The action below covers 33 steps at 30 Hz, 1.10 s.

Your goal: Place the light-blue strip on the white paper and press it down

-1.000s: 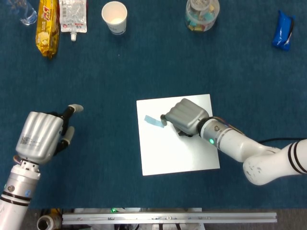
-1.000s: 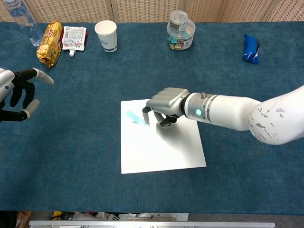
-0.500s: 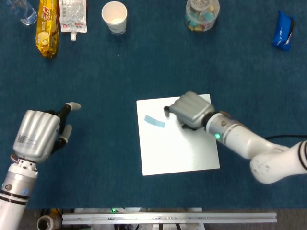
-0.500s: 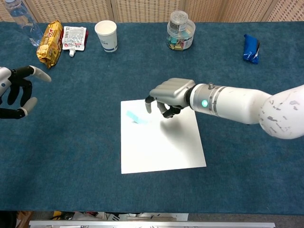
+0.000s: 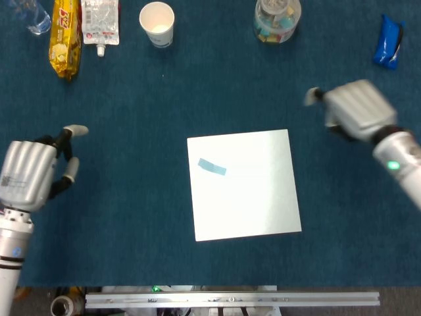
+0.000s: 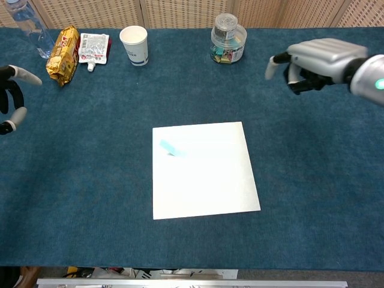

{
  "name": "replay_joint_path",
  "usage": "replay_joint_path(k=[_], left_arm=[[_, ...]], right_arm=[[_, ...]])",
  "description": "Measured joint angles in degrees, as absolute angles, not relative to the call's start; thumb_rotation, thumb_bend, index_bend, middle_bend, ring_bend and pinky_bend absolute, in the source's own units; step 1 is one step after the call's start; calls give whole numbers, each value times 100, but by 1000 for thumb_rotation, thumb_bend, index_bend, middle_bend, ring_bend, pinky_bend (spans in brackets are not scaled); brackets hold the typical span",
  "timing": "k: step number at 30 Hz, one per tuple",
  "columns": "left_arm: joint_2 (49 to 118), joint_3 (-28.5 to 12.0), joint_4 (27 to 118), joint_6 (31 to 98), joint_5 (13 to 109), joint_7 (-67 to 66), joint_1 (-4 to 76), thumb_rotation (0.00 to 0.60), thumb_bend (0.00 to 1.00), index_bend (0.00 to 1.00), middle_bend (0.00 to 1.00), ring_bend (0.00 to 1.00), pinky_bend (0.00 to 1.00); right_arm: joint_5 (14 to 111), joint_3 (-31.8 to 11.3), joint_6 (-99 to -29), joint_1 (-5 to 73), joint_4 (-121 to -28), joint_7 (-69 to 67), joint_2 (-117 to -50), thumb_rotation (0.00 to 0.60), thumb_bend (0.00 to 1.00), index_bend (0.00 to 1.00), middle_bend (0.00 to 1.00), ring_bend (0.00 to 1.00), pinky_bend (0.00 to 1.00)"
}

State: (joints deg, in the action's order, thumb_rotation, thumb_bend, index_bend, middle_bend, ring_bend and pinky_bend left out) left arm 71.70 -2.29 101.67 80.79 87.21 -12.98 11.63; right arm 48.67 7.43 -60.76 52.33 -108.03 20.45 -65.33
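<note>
The light-blue strip (image 5: pixel 212 167) (image 6: pixel 171 148) lies flat on the upper left part of the white paper (image 5: pixel 250 197) (image 6: pixel 207 177), with nothing touching it. My right hand (image 5: pixel 353 109) (image 6: pixel 312 59) hovers above the blue cloth to the right of the paper, well clear of it, fingers curled in and one finger pointing out, holding nothing. My left hand (image 5: pixel 29 172) (image 6: pixel 11 96) is at the far left edge, fingers loosely spread and empty.
Along the back edge stand a paper cup (image 5: pixel 157 23), a clear jar (image 5: pixel 277 18), a yellow snack bag (image 5: pixel 65 36), a white pouch (image 5: pixel 100 21), a bottle (image 6: pixel 27 25) and a blue packet (image 5: pixel 388 41). Blue cloth (image 5: pixel 131 197) covers the table.
My right hand has lifted off the strip and swung away up and to the right, leaving the strip on the paper. My left hand drifted further left.
</note>
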Motion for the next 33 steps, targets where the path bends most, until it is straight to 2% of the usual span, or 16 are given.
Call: replay_joint_path(k=[2,4,7,9,11,16,20,26,33], left_arm=[[7169,-262,10053,8099,8685,-1193,1158,600,434,256,490,474,688],[7180,-286,9897,8122,8655,-1088,1149,600,433,237,449,428,633],[7200,-287,9585,8144,8656,-872,1134,600,433,215,409,390,572],[7203,-274,9377,8169,8662,-676,1109,600,432,212,395,380,554],[7199,-263,9262,8230,8684,-523,1073,600,433,212,384,373,538],[7253,-279,9055,8681,8829,-360,926,600,433,212,379,368,525],[7307,-285,8905,9072,8981,-350,771,600,433,212,379,368,518],[7317,-133,8849,9311,9118,-389,516,600,433,212,378,368,516],[7283,-7,8912,9203,8997,-670,387,600,433,212,377,366,516]], right_arm=[[5027,823,-6290,4980,-10859,1916,-6366,526,479,319,646,693,931],[5110,888,-6399,4832,-10877,1839,-6265,527,476,286,484,524,780],[5243,996,-6704,4445,-10864,1689,-6089,538,476,229,389,406,652],[5453,1049,-7069,4099,-10800,1582,-6018,582,476,202,349,351,602],[5717,1079,-7527,3744,-10662,1480,-6008,600,477,199,338,335,582],[6406,1098,-8723,2795,-10112,1175,-6155,600,469,199,336,329,567],[6936,1093,-9382,2004,-9637,811,-6324,600,391,199,336,329,559],[7239,1032,-9591,1367,-9333,524,-6460,600,354,199,336,329,553],[7486,860,-9488,1112,-9289,457,-6457,600,343,198,336,329,537]])
